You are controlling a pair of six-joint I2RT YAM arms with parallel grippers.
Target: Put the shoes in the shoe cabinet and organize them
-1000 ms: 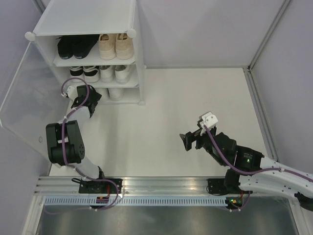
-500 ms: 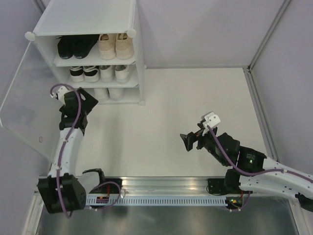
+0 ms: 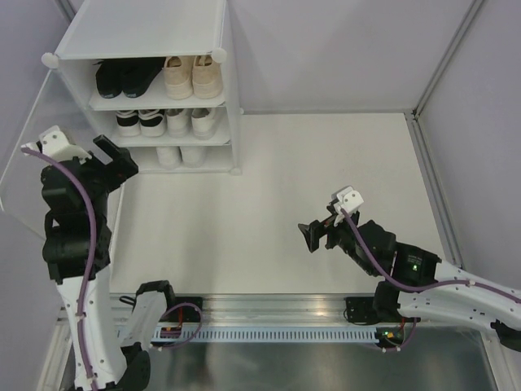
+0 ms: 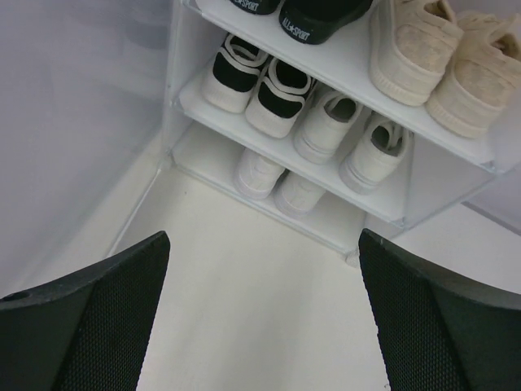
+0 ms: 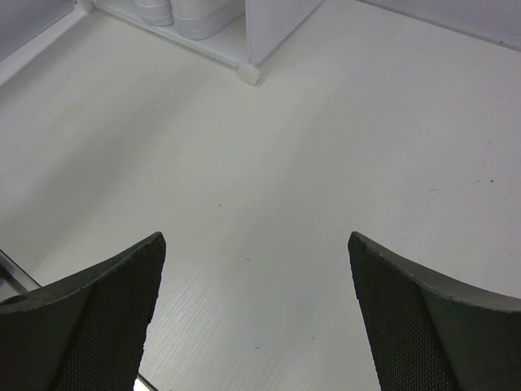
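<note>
Nearest the arm bases, the right gripper point(image 3: 313, 235) hovers well above the bare white table point(image 3: 326, 163), its jaws spread wide with nothing between them. Farther back on the left, the left gripper point(image 3: 115, 158) is raised high, its jaws also wide and empty, facing the open shelves. Beyond it, the shoe cabinet point(image 3: 142, 28) stands in the far left corner, its frosted door panel point(image 3: 24, 163) swung open to the left. On the bottom tier sits a low white pair point(image 3: 181, 155). The middle tier has a black-and-white pair point(image 3: 140, 120) on the left and another white pair point(image 3: 194, 120) on the right. The top tier carries the all-black pair point(image 3: 126, 76) beside the beige pair point(image 3: 194, 76).
</note>
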